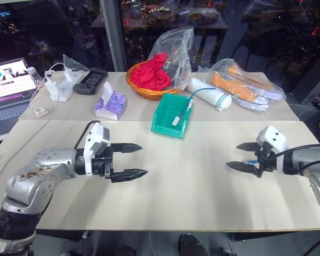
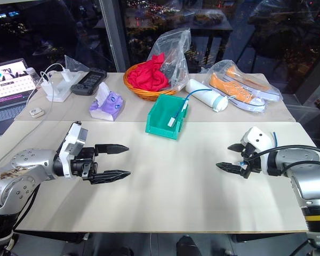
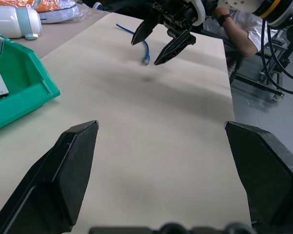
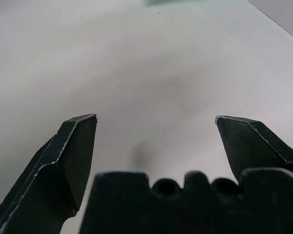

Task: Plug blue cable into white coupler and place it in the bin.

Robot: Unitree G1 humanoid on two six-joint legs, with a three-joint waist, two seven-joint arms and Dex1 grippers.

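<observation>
The left hand hovers over the pale counter, its two black fingers spread wide apart with nothing between them, pointing toward the right hand. Behind it, toward the counter's far left edge, sit a laptop, a white charger block with its white cord, a dark controller-like device and a purple-and-white tissue pack. A small white case lies near the laptop.

Ahead of the left hand and further back stands the teal-green bin, holding a white coupler with a light-blue cable running out over its rim toward a white cylindrical bottle. Behind the bin is a wicker basket with red cloth under a clear plastic bag.

Between the two hands the counter is bare, a wide open stretch reaching to the near edge.

The right hand hovers near the counter's right edge, fingers likewise spread apart and gripping nothing. In the left wrist view a darker blue cable lies on the counter just under and beyond the right hand, its plug end by the fingertips; whether they touch it I cannot tell. Behind the right hand, at the far right corner, orange shoes in a plastic bag rest close to the edge.
</observation>
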